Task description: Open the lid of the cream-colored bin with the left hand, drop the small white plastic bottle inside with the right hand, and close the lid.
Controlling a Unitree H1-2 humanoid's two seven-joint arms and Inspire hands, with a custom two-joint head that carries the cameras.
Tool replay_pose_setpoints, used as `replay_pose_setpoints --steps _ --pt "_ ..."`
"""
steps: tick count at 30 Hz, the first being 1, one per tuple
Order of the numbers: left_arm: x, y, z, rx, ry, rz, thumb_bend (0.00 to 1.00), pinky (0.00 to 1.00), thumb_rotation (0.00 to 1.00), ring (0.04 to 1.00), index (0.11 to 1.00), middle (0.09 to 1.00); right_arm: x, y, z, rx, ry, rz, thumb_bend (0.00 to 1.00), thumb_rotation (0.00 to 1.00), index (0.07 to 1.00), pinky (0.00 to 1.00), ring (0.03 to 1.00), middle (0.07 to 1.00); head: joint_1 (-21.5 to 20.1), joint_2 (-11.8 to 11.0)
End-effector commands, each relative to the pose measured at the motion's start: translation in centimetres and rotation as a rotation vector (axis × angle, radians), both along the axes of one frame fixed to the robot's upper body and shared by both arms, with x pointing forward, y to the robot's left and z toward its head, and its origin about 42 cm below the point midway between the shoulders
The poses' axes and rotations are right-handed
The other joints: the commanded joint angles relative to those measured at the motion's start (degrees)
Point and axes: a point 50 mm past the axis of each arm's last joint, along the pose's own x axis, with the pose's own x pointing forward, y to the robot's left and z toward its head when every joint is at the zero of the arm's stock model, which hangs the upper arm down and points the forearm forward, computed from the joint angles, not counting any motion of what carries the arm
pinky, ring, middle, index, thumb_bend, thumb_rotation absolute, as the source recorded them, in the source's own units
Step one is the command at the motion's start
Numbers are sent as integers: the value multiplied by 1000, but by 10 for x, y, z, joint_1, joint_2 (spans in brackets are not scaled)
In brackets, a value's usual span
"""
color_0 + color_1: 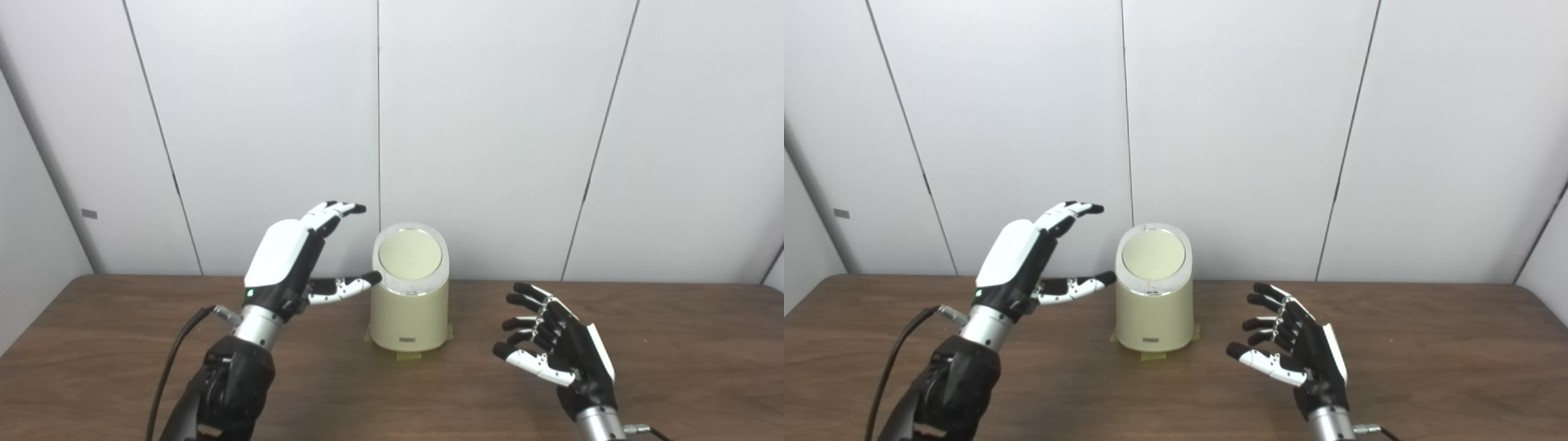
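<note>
The cream-colored bin (409, 306) stands upright near the middle of the brown table, on a taped patch. Its round lid (410, 253) is down flat inside a silver rim. My left hand (294, 260) is raised to the left of the bin, open and empty, its thumb tip reaching close to the bin's upper left rim. My right hand (551, 340) hovers low over the table to the right of the bin, open, palm facing left, holding nothing. No small white plastic bottle shows in either view.
The brown wooden table (674, 355) runs wall to wall under white panels. A black cable (174, 361) trails from my left wrist. Bare tabletop lies in front of the bin and far right.
</note>
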Motion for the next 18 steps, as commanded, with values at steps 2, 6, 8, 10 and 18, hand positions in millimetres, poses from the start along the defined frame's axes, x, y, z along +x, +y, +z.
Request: replay_pose_setpoints --steps 2,6,8,10,18 --pt "-10 6 1 -213 5 -24 670 780 274 871 879 859 7 -1 19 -4 -74 4 866 216 747 445 569 733 2 1" --pt "-23 15 -19 -395 119 -39 699 713 290 822 864 838 7 -2 18 -4 -69 1 862 208 749 448 567 735 2 1" --pt "-30 20 -32 -467 168 -37 715 673 290 784 856 818 6 -2 19 -3 -63 0 861 202 750 451 565 736 2 2" --pt "-38 26 -46 -505 206 -26 718 671 305 762 847 795 5 -2 19 -6 -62 -1 865 203 751 451 562 735 2 3" --pt "-48 35 -74 -572 284 -56 689 538 286 699 802 765 2 -1 19 -15 -64 4 856 193 747 449 547 729 5 5"
